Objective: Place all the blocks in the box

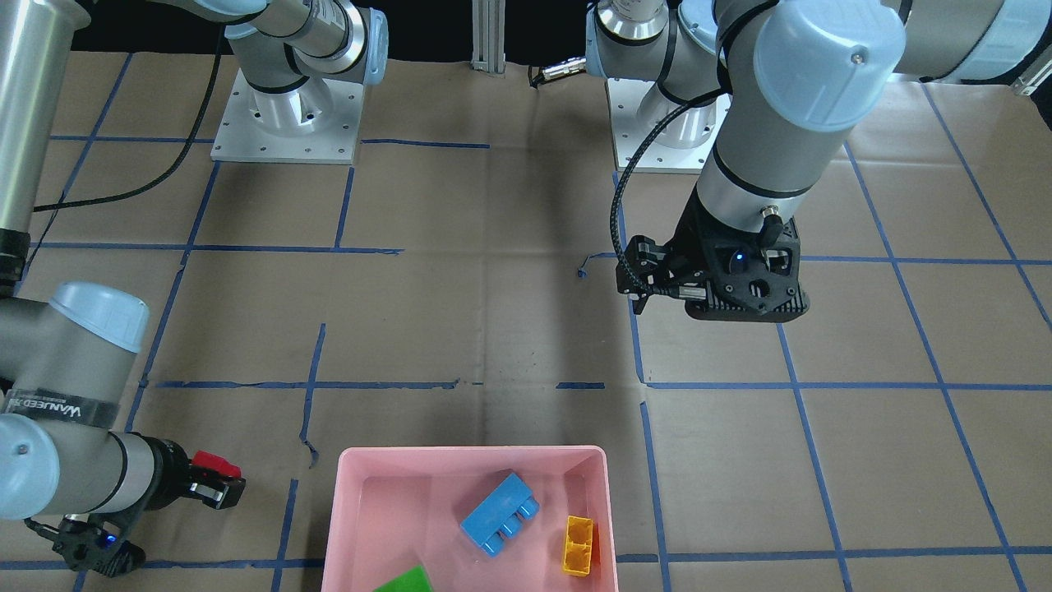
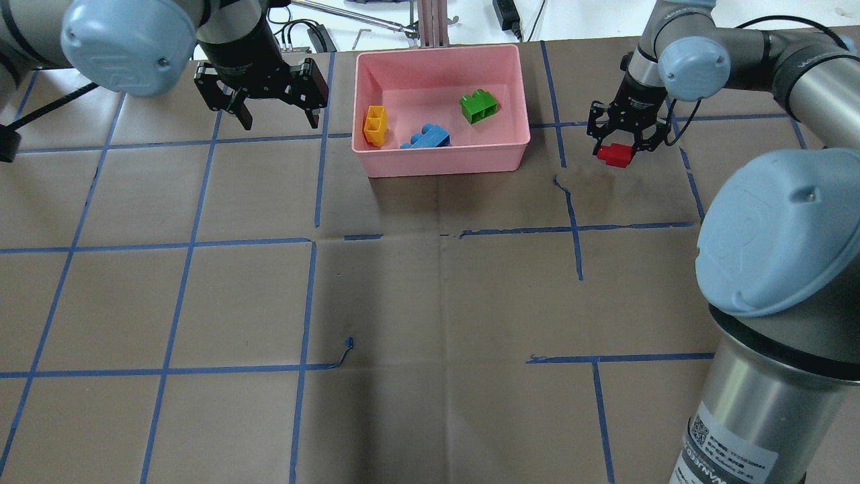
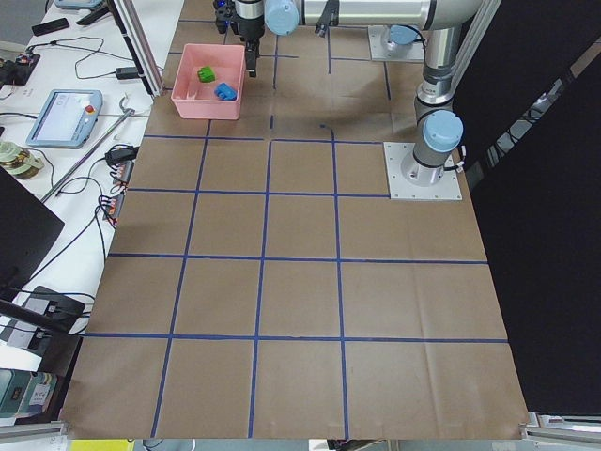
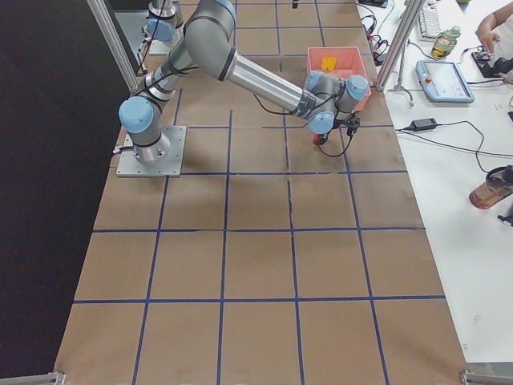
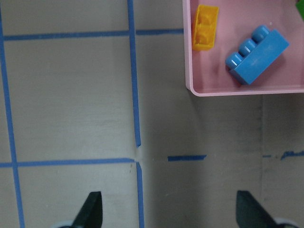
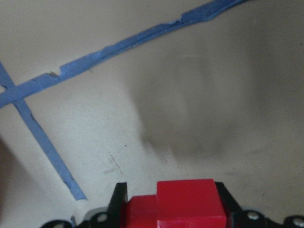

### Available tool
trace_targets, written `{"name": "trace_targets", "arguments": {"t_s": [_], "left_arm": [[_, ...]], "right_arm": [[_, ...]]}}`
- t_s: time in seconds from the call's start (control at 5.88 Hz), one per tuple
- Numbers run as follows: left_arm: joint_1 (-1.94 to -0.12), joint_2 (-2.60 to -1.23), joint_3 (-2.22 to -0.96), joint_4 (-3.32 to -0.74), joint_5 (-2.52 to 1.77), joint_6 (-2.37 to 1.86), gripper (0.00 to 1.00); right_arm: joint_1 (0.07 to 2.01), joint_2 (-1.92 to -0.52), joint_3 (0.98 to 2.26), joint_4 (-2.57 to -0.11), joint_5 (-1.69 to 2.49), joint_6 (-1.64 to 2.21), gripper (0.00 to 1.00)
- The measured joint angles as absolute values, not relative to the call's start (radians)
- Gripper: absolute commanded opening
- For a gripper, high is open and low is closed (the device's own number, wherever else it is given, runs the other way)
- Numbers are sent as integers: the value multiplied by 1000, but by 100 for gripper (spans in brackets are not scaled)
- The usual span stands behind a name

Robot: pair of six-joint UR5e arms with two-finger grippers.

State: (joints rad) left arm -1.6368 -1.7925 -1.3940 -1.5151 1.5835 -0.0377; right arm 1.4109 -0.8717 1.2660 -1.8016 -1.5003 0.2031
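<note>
Overhead exterior view gave the lay of it: a table (image 2: 430, 302) papered in brown, gridded with blue tape (image 2: 134, 247) that was torn in places. From the table's left end, a white bench (image 3: 84, 66) ran alongside with a teach pendant (image 3: 64, 115) and loose cables, and a black curtain (image 3: 545, 207) closed off the other side.

At the far edge sat the pink box (image 2: 443, 161), and in it lay the yellow block (image 2: 375, 125) on its side, the blue block (image 2: 426, 138) and the green block (image 2: 479, 106), all apart from one another. The red block (image 2: 615, 154) was outside, near the box's right end, clamped between the fingers of the right gripper (image 2: 619, 152). The left gripper (image 2: 279, 121) hung beside the box's other end, fingers spread wide with nothing between them.

Across the table, the frame edge cut the green block down to a corner, and the left gripper's fingers were hidden under its own wrist. On the right wrist camera the red block ran off the bottom edge.
</note>
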Motion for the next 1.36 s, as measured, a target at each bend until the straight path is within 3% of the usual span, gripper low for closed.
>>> {"name": "trace_targets", "arguments": {"t_s": [0.68,1.02,1.19,1.36], "left_arm": [[-1623,-1711,-1387,-1612,1597,-26,100],[-1622,-1691,-1394,-1615,1594,-25,100],[-1622,-1687,-1396,-1617,1594,-25,100],[-1623,-1684,-1397,-1619,1595,-27,100]], "right_arm": [[1515,-922,998,-1662,-1499,217,31],[1624,-890,965,-1702,-1486,244,32],[1686,-854,963,-1754,-1481,276,35],[1733,-802,963,-1809,-1481,294,53]]}}
